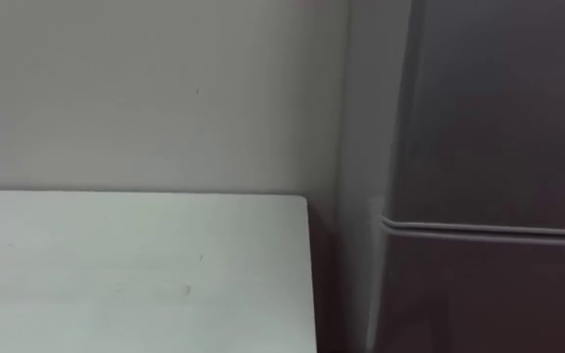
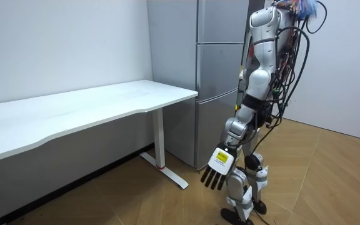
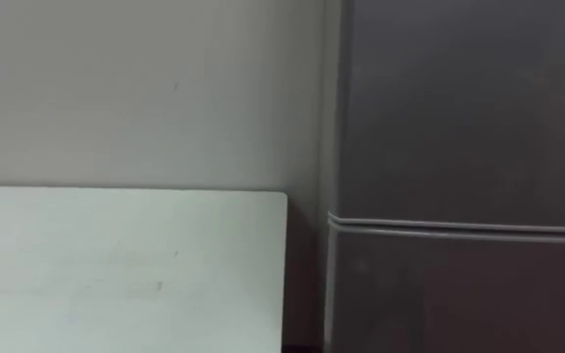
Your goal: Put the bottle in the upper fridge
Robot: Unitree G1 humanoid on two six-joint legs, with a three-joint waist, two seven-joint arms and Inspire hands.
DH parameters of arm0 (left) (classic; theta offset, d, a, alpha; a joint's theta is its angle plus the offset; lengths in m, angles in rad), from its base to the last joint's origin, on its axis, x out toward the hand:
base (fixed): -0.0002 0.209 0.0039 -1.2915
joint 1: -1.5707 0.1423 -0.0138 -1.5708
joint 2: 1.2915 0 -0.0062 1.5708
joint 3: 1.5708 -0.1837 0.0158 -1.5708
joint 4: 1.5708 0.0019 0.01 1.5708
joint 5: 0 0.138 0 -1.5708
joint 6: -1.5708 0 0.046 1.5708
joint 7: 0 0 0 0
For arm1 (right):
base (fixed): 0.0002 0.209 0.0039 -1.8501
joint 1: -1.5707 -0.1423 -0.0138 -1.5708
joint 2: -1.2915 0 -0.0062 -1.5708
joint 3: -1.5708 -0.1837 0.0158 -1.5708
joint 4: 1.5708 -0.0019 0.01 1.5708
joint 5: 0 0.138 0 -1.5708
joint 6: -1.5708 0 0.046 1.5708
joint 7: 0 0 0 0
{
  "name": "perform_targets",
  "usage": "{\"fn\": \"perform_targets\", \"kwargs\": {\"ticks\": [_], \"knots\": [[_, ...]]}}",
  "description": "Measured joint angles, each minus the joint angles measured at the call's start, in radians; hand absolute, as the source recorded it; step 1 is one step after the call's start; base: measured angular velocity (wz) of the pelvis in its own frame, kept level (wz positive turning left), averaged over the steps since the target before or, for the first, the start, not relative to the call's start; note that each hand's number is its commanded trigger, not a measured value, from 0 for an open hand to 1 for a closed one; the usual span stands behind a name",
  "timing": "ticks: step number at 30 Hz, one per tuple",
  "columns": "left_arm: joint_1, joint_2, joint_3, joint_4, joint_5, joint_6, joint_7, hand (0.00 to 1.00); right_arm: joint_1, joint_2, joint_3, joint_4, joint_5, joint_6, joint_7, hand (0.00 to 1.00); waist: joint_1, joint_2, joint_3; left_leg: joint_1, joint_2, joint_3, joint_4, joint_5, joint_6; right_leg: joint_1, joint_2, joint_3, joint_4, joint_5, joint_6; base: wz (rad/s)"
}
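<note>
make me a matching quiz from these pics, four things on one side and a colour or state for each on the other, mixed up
Things:
1. table
2. fridge
3. left hand
4. floor

Descriptions:
A. brown wood boards
B. hangs down at the robot's side, fingers straight
C. white top
D. grey, doors shut

Pairs: 1-C, 2-D, 3-B, 4-A

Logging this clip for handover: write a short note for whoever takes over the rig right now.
left hand: hangs open and empty at the robot's side.
The robot stands facing the fridge, beside the white table.
The fridge doors are all shut, the upper door included.
Where the bottle is I cannot tell.
Done: nothing that can be seen.
Left: get the bottle, open the upper door, put the bottle inside.
</note>
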Motion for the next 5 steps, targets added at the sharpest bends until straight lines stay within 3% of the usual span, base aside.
{"fn": "perform_targets", "kwargs": {"ticks": [5], "knots": [[-0.007, -0.003, -0.001, 0.002, 0.041, 0.005, 0.001, 0.00, -0.024, -0.001, 0.001, 0.038, -0.002, 0.003, 0.000, 0.00, 0.009, 0.000, 0.0002, -0.001, 0.000, -0.003, 0.004, -0.001, -0.001, 0.002, 0.001, 0.001, 0.001, 0.000, 0.000, 0.01]]}}
